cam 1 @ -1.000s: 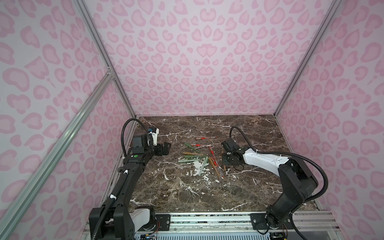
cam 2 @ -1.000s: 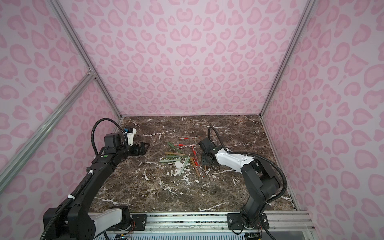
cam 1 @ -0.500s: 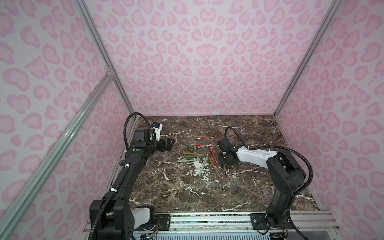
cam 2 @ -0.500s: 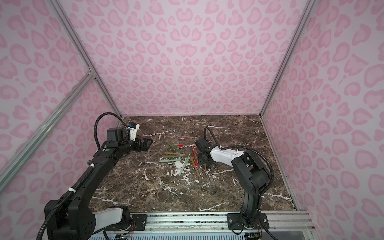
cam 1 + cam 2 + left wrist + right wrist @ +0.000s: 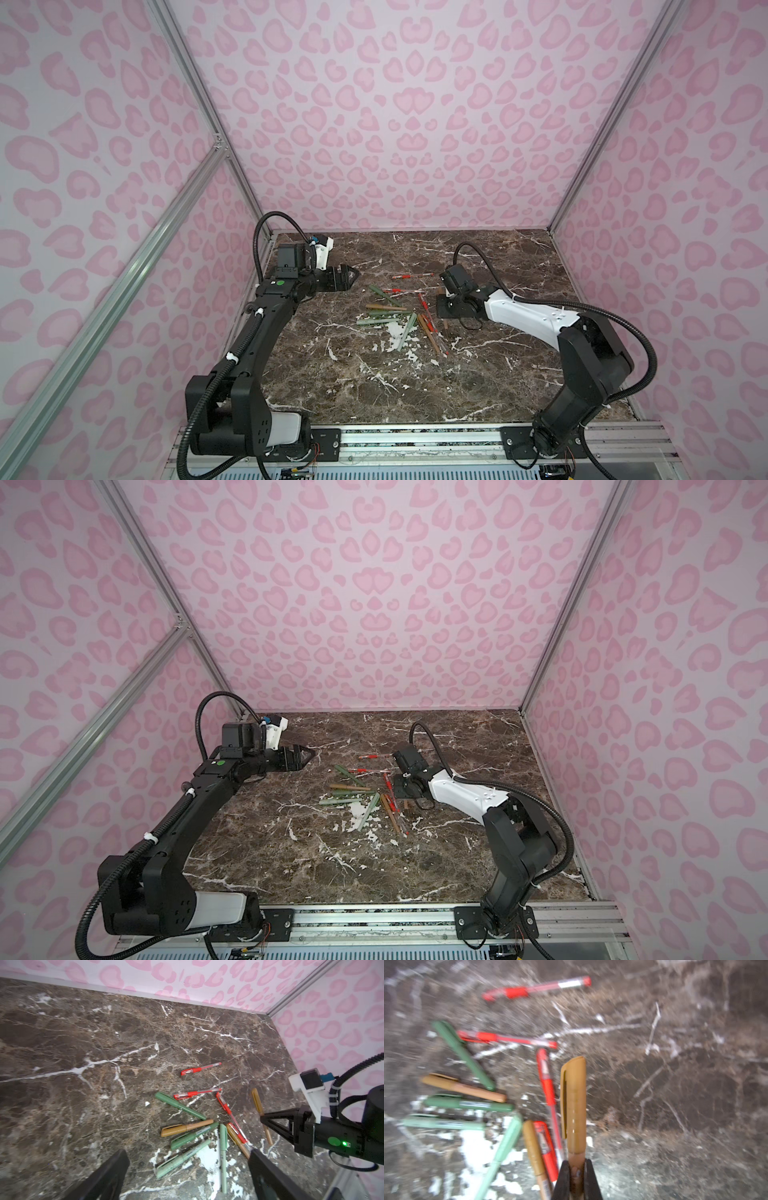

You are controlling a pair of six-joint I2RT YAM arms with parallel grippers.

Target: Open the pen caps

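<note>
The tan-brown cap (image 5: pixel 573 1103) sits fully on its tan-brown pen (image 5: pixel 576 1157), and the bare barrel just behind the cap is pinched between the closed fingers (image 5: pixel 563 1180) of the right gripper (image 5: pixel 577 1162), so the capped end sticks out past the fingertips. In both top views this grip lies a little right of the frame's centre, at the right edge of a loose scatter of other pens (image 5: pixel 390 318) in red, green, pale green and tan, which lie flat on the table (image 5: pixel 498 374). The other caps (image 5: pixel 172 1129) look seated on their barrels, though the red ones are too small to be sure. Towards the left of the frame, just beyond the scatter's upper-left end, the left gripper (image 5: pixel 347 277) has its fingers (image 5: pixel 108 1176) spread wide and holds nothing; it is well clear of the table.
</note>
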